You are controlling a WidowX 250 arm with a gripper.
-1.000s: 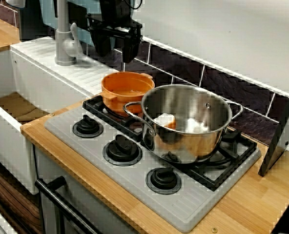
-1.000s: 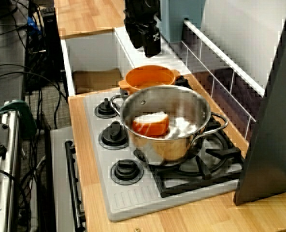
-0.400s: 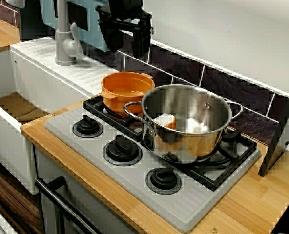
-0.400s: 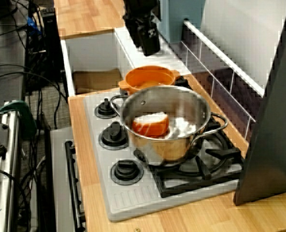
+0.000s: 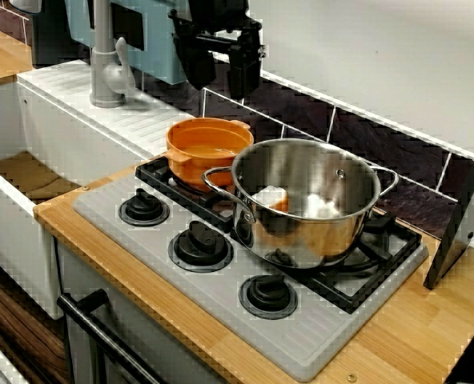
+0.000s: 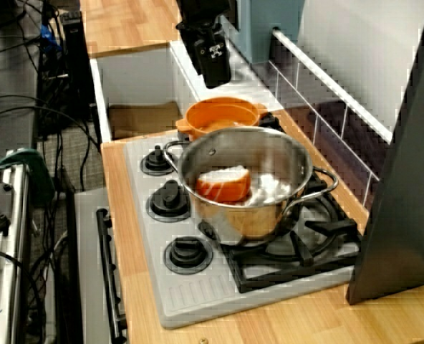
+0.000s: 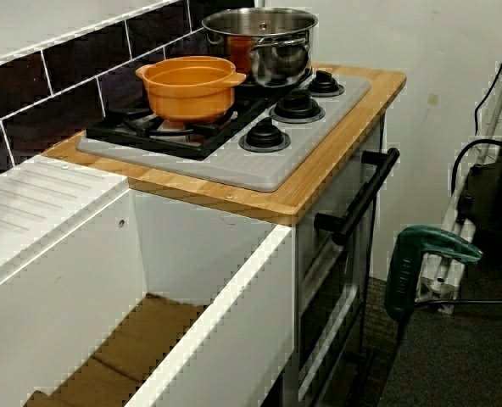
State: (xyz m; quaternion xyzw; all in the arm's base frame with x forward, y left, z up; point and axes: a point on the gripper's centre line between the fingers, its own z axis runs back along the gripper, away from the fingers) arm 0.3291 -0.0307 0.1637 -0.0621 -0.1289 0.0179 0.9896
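Observation:
In the view from the front, my black gripper (image 5: pixel 218 78) hangs open in the air with nothing between its fingers. It is above and slightly behind the orange pot (image 5: pixel 209 144), well clear of its rim. The view from the right end shows the gripper (image 6: pixel 214 72) side-on over the orange pot (image 6: pixel 223 115). A steel pot (image 5: pixel 301 240) stands on the burner beside it, holding an orange-and-white piece (image 5: pixel 269 196) and something white (image 5: pixel 321 206). From the sink end I see the orange pot (image 7: pixel 187 85) and steel pot (image 7: pixel 268 51), with no gripper in the picture.
A grey faucet (image 5: pixel 105 64) stands left of the gripper, behind the white sink (image 5: pixel 13 208). Three black knobs (image 5: pixel 199 246) line the stove's front. The dark tiled wall (image 5: pixel 365 136) is close behind. A black panel (image 5: pixel 461 216) leans at the right. A green clamp (image 7: pixel 425 254) stands by the oven.
The gripper has drifted right and slightly up, away from the faucet, staying open. The pots have not moved.

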